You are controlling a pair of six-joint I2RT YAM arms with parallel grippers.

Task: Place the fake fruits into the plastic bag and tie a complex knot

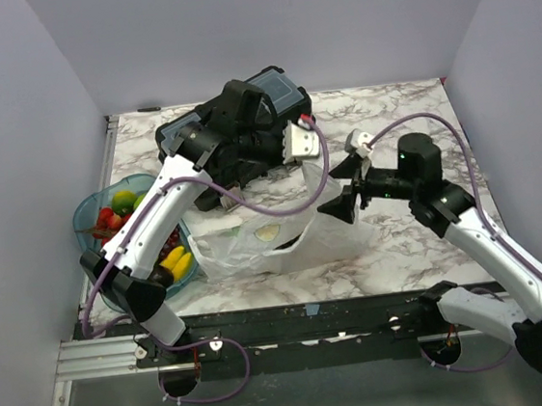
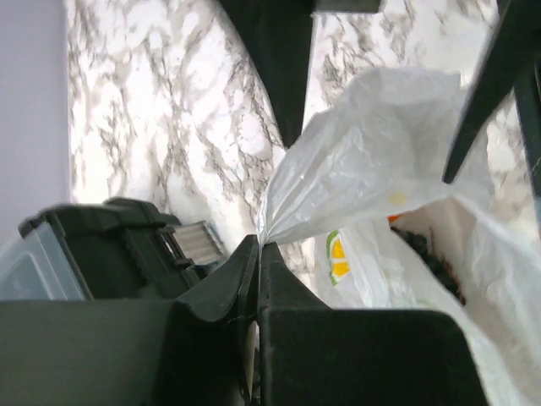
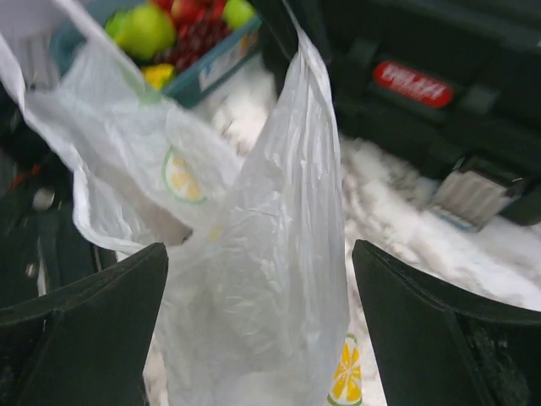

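Observation:
The plastic bag (image 1: 275, 239) lies mid-table, and one strip of its top is drawn upward. My left gripper (image 1: 309, 146) is shut on that strip, the plastic pinched between its fingertips (image 2: 259, 247). The bag (image 2: 380, 161) spreads out from there, and a dark bumpy fruit (image 2: 431, 258) shows through its wall. My right gripper (image 1: 339, 188) stands open just right of the lifted plastic. A fold of the bag (image 3: 279, 254) hangs between its spread fingers (image 3: 93, 313), untouched. More fake fruits (image 1: 117, 211), green, red, yellow and dark purple, lie in the teal tray (image 1: 83, 218) at the left.
The black toolbox (image 1: 243, 119) stands at the back under my left arm, close behind the bag, and also shows as the toolbox (image 3: 406, 85) and the toolbox (image 2: 101, 245). The tray with fruits (image 3: 169, 34) lies left of the bag. Purple cables loop over the table.

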